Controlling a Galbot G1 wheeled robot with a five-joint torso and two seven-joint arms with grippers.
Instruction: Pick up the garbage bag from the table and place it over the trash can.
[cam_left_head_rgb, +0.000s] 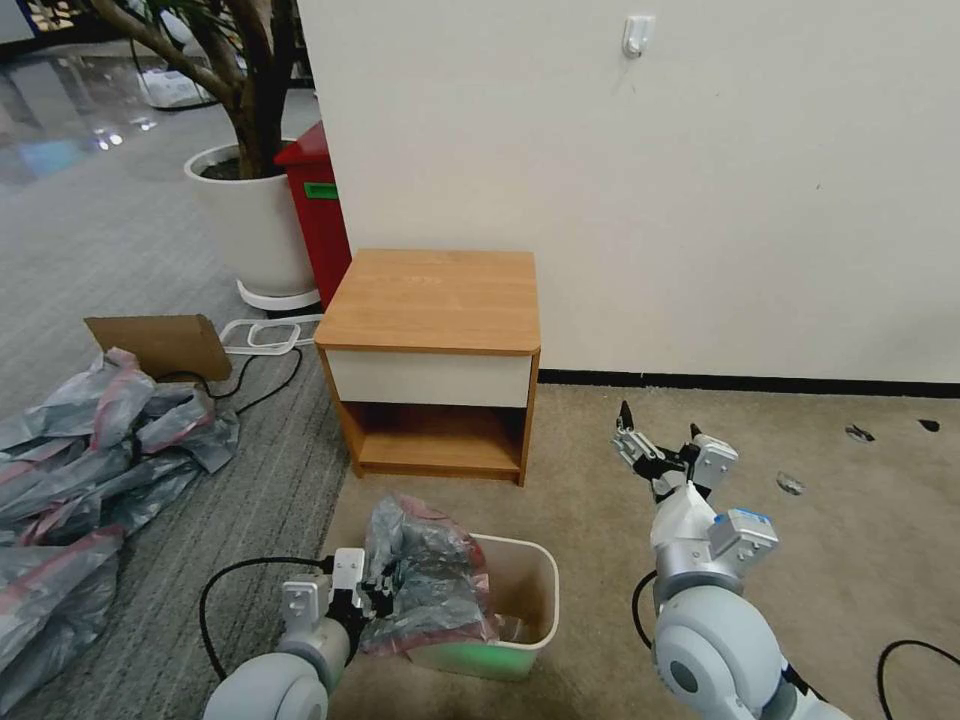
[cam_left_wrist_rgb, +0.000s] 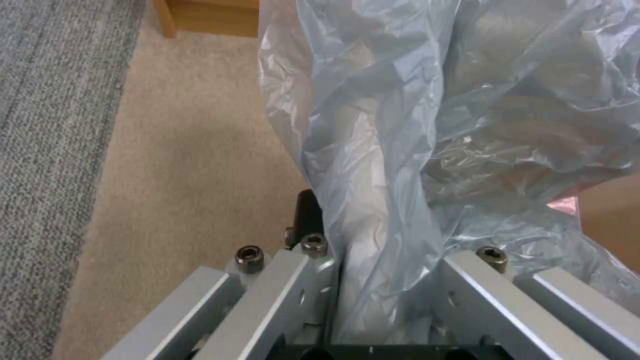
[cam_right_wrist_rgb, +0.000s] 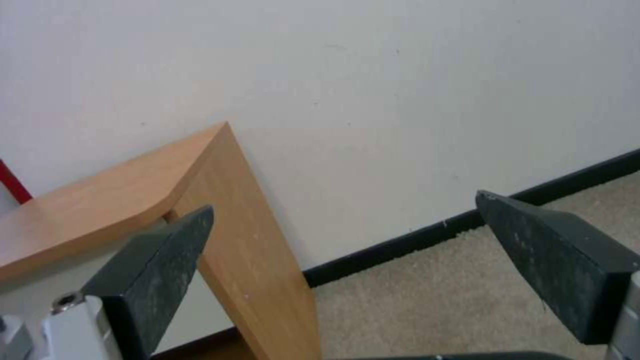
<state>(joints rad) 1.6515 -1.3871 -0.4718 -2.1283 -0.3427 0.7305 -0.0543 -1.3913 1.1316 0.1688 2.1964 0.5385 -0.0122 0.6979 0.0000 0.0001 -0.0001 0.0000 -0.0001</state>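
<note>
the garbage bag (cam_left_head_rgb: 428, 575), crinkled grey plastic with a pink-red edge, is draped over the left side of the trash can (cam_left_head_rgb: 525, 600), part of it bunched above the rim and part hanging down the outer wall. the cream-white bin stands on beige carpet just in front of the table (cam_left_head_rgb: 432, 300), whose wooden top is bare. the can's right half is uncovered, its inner wall showing. the left gripper (cam_left_head_rgb: 372, 598) sits at the bin's left edge, touching the bag; in the left wrist view a gathered fold of the garbage bag (cam_left_wrist_rgb: 373, 240) runs down between its metal fingers (cam_left_wrist_rgb: 467, 295), which are closed on the plastic. the right gripper (cam_left_head_rgb: 660, 440) hangs over open carpet to the right of the table, well apart from the bin, its dark fingers (cam_right_wrist_rgb: 160, 260) spread wide and holding nothing. a heap of similar grey-pink bags (cam_left_head_rgb: 90, 470) lies on the grey carpet at far left, beside a cardboard piece (cam_left_head_rgb: 160, 343). behind stand a red bin (cam_left_head_rgb: 318, 215) and a white plant pot (cam_left_head_rgb: 250, 225), against a white wall (cam_left_head_rgb: 700, 180).
</note>
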